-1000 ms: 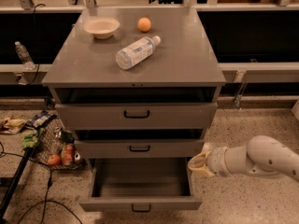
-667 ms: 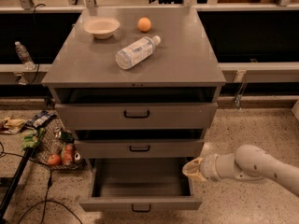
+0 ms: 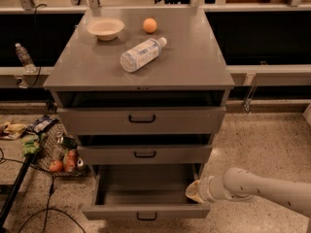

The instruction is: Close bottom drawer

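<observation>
The bottom drawer (image 3: 146, 212) of the grey cabinet stands pulled far out; its grey front panel with a small black bar handle (image 3: 146, 217) is near the lower edge of the camera view. The inside looks empty. My gripper (image 3: 193, 191) comes in from the lower right on a white arm (image 3: 262, 188) and sits at the drawer's right side wall, near its front right corner. The middle drawer (image 3: 145, 154) and top drawer (image 3: 142, 119) above are slightly open.
On the cabinet top lie a clear plastic bottle (image 3: 141, 54), a beige bowl (image 3: 105, 28) and an orange (image 3: 149, 25). A wire basket (image 3: 56, 154) with food stands on the floor at the left, with cables beside it. Speckled floor spreads to the right.
My arm has moved well down, bringing the gripper from beside the cabinet to the bottom drawer's right front corner. The drawer has not visibly moved.
</observation>
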Action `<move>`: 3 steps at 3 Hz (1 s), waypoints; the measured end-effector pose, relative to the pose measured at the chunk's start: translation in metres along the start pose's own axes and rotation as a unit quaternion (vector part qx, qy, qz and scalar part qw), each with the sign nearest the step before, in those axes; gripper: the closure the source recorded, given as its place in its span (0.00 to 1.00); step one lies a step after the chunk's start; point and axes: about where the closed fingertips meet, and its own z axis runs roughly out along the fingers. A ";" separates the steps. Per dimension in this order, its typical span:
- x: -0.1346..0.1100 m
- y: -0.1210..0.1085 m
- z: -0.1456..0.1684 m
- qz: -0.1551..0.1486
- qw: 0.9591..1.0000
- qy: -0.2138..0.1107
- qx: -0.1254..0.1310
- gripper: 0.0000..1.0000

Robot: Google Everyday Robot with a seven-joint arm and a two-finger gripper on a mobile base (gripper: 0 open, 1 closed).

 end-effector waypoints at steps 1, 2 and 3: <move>0.000 -0.011 0.002 -0.001 1.000 0.001 0.023 1.00; 0.017 0.010 0.027 0.030 0.999 -0.019 0.017 1.00; 0.034 0.035 0.051 0.054 0.998 -0.034 0.011 1.00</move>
